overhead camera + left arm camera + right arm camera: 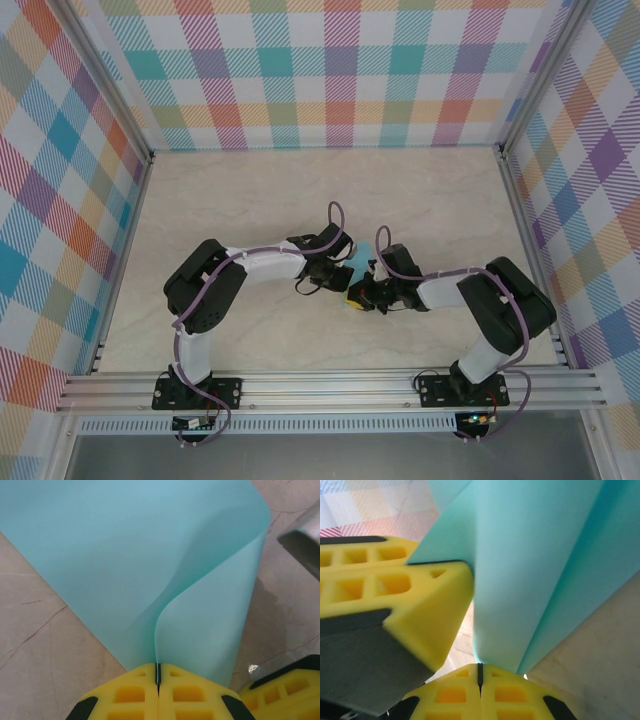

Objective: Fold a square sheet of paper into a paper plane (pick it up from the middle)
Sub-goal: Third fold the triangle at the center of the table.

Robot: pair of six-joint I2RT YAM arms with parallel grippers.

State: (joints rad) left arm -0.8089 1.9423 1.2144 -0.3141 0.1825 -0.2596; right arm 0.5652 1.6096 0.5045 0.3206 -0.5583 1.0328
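Observation:
The square sheet of paper (358, 262) is light teal and hangs just above the table's middle, held between both grippers. In the left wrist view the sheet (140, 555) curls into a soft fold, and my left gripper (158, 672) is shut on its near edge. In the right wrist view the paper (530, 565) rises in long folded panels from my right gripper (480, 670), which is shut on its lower tip. Seen from above, the left gripper (338, 272) and right gripper (362, 290) almost touch. A paper plane is out of view.
The beige marbled table (300, 190) is walled by plaid panels (330, 70) at the back and sides. A metal rail (320, 385) runs along the near edge. The left gripper's yellow finger (395, 595) sits close beside the right jaws.

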